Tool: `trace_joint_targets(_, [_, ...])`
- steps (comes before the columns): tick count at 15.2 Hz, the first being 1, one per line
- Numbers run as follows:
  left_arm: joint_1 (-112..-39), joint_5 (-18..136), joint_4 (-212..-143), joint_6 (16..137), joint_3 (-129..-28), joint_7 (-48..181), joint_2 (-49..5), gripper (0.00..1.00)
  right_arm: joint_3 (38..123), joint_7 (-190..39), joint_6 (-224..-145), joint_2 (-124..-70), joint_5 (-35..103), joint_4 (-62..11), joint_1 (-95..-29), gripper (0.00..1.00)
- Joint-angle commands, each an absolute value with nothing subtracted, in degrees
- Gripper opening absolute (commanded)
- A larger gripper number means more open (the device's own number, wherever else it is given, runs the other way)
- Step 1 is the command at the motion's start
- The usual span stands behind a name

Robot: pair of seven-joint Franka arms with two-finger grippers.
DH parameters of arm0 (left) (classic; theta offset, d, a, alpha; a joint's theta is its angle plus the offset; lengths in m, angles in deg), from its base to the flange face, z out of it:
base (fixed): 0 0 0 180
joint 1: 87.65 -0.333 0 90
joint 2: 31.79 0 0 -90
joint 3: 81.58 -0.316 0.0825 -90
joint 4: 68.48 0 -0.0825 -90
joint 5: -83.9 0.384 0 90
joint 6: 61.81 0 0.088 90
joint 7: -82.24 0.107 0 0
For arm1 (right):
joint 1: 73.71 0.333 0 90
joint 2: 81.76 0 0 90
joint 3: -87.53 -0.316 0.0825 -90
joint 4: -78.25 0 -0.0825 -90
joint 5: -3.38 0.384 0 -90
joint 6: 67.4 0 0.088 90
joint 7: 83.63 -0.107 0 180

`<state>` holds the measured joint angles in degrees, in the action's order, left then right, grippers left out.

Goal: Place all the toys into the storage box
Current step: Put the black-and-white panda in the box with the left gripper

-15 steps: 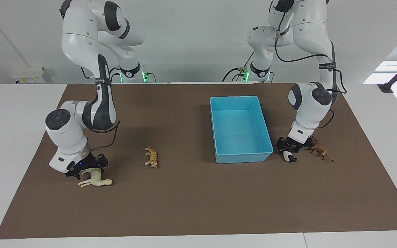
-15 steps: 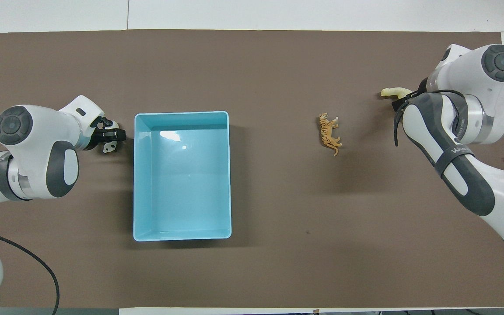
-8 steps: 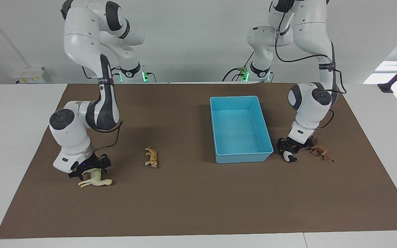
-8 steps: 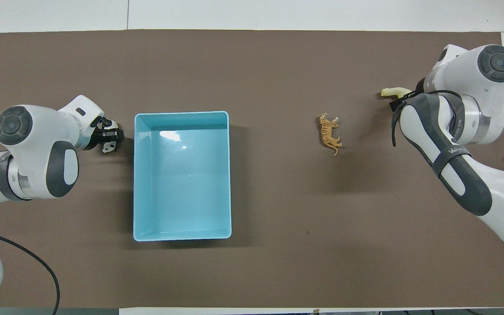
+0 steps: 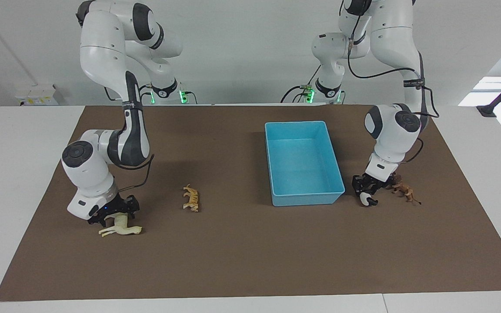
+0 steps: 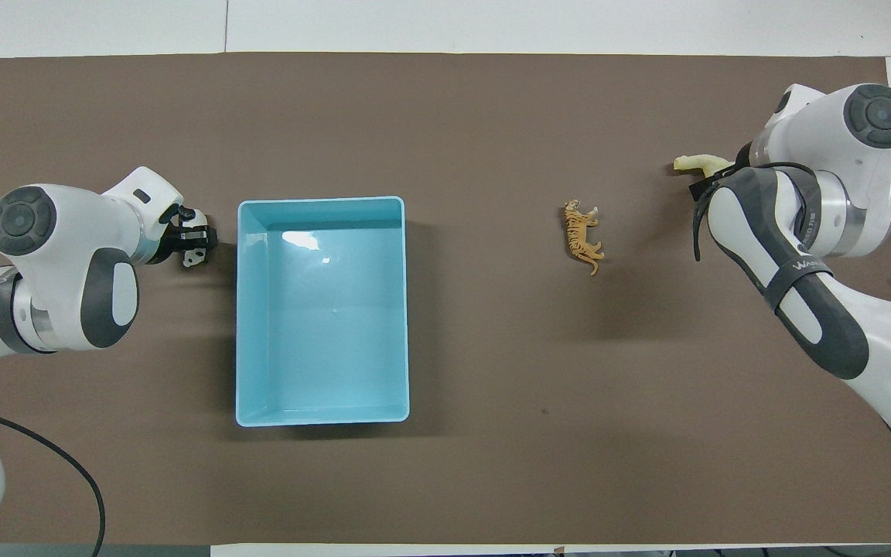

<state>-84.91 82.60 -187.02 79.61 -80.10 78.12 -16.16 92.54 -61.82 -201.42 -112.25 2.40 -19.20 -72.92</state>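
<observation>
Panda [image 5: 367, 199] clamped in left gripper [image 5: 365, 188] beside storage box [image 5: 302, 198], camel [image 5: 121, 227] under right gripper [image 5: 112, 211], grip unclear.

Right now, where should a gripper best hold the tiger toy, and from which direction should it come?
Grip the tiger across its narrow trunk, between front and hind legs, coming straight down from above. It seems to lie on its side on the mat, its long body running nearer-to-farther from the robots, so the fingers should close across its back and belly. Nothing stands close beside it.

Four toy animals are outside one blue storage box [image 5: 303, 161]: one cream camel [image 5: 121, 227], one tiger [image 5: 191, 198], one panda [image 5: 366, 199] and one lion [image 5: 403, 190]; two robot arms.
</observation>
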Motion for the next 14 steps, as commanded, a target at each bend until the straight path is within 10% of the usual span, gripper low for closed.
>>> trace_joint_targets(1, [-84.2,82.4,-182.3,73.1,-80.5,77.1,-15.8,0.51,92.1,-62.5,-202.5,-112.2,4.5,-19.8,-73.7,0.75])
trace_joint_targets(5, [-84.1,82.4,-174.8,58.6,-80.3,74.4,-18.2,0.50,92.2,-63.1,-202.8,-112.2,7.5,-20.2,-73.7,0.00])
trace_joint_targets(9, [-82.0,82.3,-162.7,40.9,-79.2,66.5,-18.9,0.50,92.2,-64.9,-202.8,-112.1,7.4,-19.9,-73.6,0.00])
trace_joint_targets(14, [-68.3,82.3,-171.9,43.1,-78.9,41.5,-25.7,0.50,92.5,-65.2,-200.2,-111.0,6.7,-17.1,-74.0,0.00])
